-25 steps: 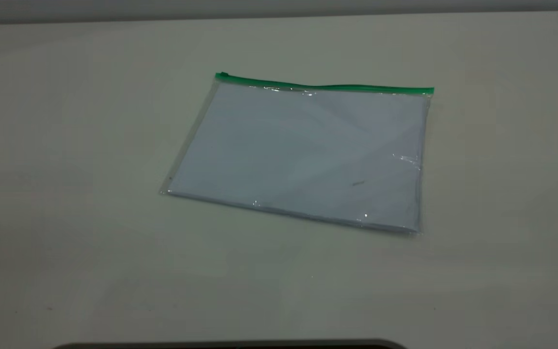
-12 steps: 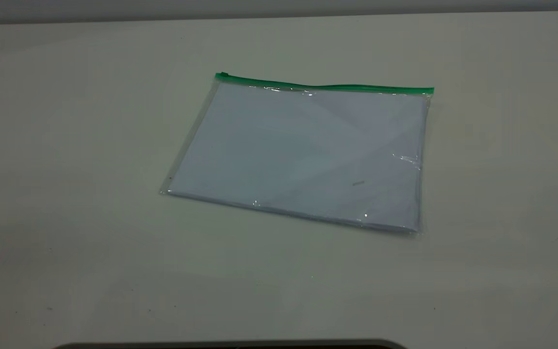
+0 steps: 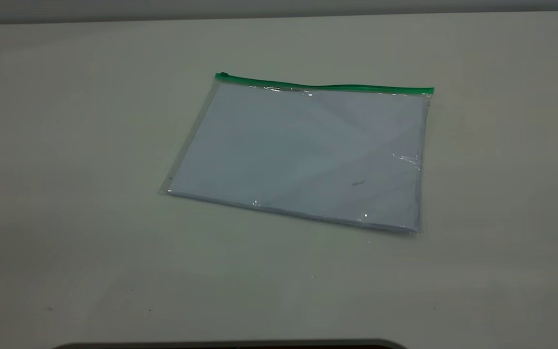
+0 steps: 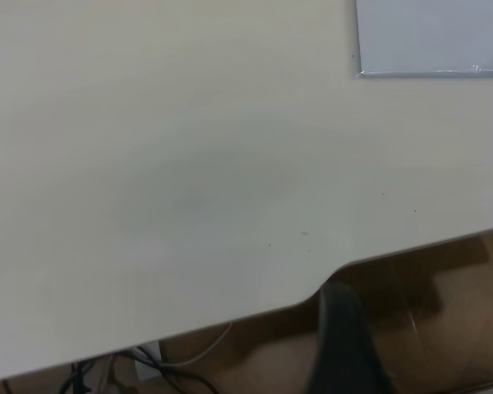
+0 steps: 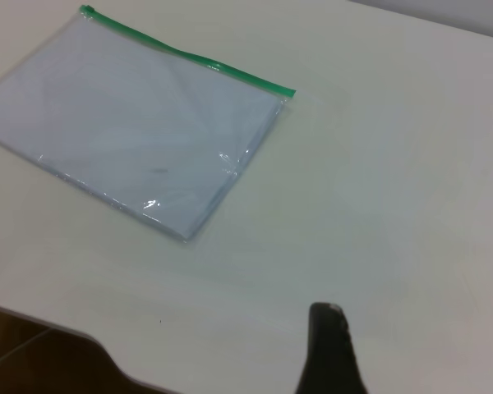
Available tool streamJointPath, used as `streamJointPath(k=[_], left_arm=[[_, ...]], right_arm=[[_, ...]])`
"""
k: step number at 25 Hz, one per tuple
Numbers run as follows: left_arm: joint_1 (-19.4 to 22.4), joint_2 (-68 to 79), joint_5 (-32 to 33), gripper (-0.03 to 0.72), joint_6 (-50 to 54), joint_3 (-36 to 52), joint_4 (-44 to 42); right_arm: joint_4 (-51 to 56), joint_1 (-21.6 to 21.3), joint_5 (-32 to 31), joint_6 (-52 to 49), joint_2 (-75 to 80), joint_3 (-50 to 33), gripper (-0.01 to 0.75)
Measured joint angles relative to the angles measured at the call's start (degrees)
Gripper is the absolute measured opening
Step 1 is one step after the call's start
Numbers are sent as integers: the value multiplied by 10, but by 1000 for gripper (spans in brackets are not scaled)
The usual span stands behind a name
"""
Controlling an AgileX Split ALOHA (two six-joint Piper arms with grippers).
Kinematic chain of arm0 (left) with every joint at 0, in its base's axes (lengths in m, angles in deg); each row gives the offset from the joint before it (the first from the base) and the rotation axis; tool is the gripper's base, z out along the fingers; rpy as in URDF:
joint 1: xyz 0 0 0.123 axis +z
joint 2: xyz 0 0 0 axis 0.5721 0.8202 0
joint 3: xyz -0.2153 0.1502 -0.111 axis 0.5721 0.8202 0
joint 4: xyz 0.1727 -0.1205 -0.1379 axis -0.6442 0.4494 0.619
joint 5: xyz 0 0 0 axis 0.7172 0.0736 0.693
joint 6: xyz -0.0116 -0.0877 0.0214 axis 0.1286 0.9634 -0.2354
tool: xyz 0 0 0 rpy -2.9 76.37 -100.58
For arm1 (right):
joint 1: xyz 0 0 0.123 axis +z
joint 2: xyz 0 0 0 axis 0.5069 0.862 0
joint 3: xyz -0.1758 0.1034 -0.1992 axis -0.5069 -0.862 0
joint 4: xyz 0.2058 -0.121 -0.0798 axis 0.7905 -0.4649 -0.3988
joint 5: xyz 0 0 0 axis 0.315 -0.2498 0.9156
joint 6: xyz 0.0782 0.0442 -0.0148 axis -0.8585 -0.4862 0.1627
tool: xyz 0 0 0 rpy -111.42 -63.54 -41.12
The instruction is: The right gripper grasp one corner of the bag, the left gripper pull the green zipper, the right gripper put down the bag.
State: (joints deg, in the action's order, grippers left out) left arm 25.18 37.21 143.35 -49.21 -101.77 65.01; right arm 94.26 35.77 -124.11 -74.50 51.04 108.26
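The bag (image 3: 303,150), a flat clear pouch with white paper inside, lies flat on the table in the exterior view. The green zipper (image 3: 327,87) runs along its far edge, with the slider tab (image 3: 222,75) at the left end. Neither gripper shows in the exterior view. The right wrist view shows the bag (image 5: 123,123), its zipper (image 5: 189,56) and a black part of the right gripper (image 5: 329,353) over bare table, well apart from the bag. The left wrist view shows one bag corner (image 4: 435,37) and a blurred dark part of the left gripper (image 4: 345,345) beyond the table's edge.
The pale table (image 3: 66,145) spreads wide on all sides of the bag. A dark curved rim (image 3: 230,345) shows at the bottom of the exterior view. The left wrist view shows the table's notched front edge (image 4: 312,294), with cables and brown floor below.
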Motion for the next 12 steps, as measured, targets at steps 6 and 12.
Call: streamJointPath(k=[6, 12], left_arm=[[20, -12, 0, 563, 0, 0, 1], [111, -60, 0, 563, 1, 0, 1]], right_arm=[[0, 0, 0, 0, 0, 0, 578], [0, 0, 0, 0, 0, 0, 578]])
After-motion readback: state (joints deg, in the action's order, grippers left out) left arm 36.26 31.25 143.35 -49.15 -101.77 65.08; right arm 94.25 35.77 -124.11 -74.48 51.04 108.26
